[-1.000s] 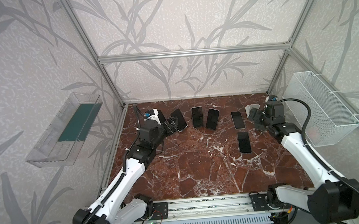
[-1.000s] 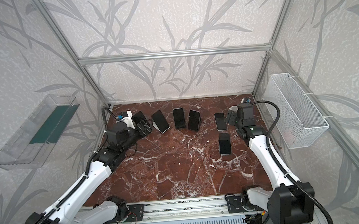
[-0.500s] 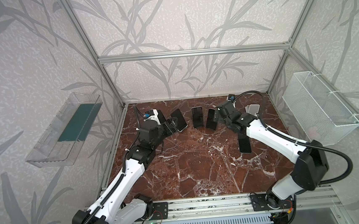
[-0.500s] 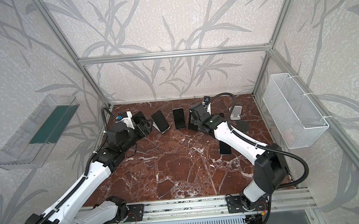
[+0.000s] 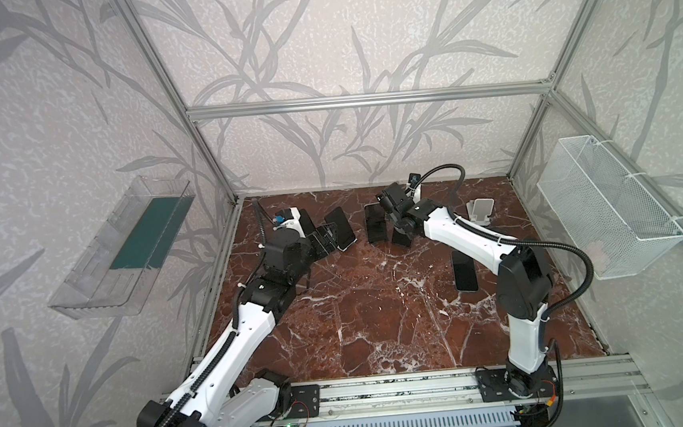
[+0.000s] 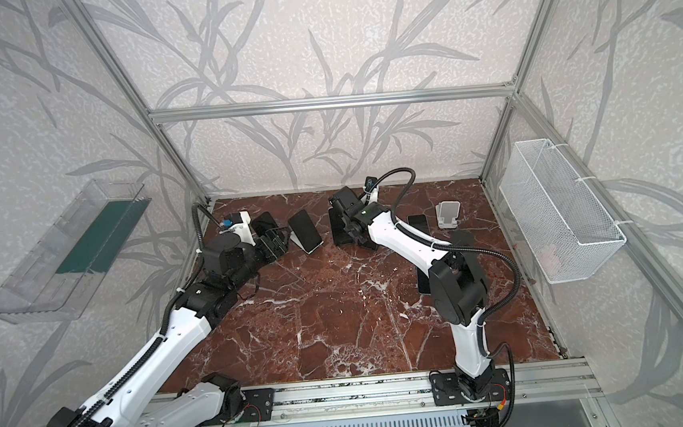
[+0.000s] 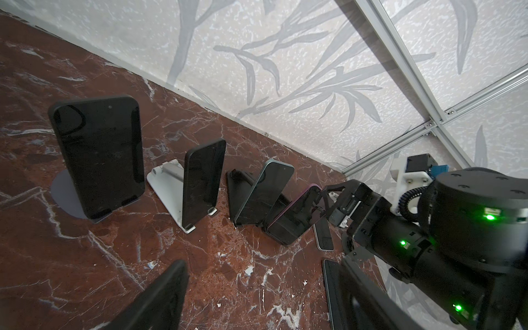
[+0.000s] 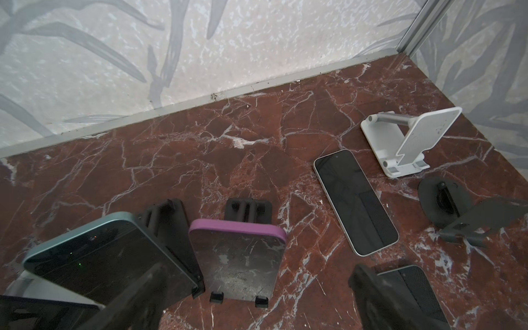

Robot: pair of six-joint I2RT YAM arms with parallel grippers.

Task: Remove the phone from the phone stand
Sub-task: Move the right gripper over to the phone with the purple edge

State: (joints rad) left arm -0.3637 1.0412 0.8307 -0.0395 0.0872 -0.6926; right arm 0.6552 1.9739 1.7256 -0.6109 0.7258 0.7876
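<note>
The right gripper (image 8: 254, 285) is poised above the purple-cased phone (image 8: 237, 257), fingers (image 8: 400, 300) spread wide on either side, presumably so the case can be taken by its edges. The phone is seen propped, leaning back, on its black stand (image 8: 248, 210) toward twelve o'clock of the bench (image 5: 382, 324). At ten o'clock the left gripper (image 5: 327, 240) is parked high beside a white stand (image 7: 168, 185), fingers parted, nothing gripped, probably clear of the reach.
</note>
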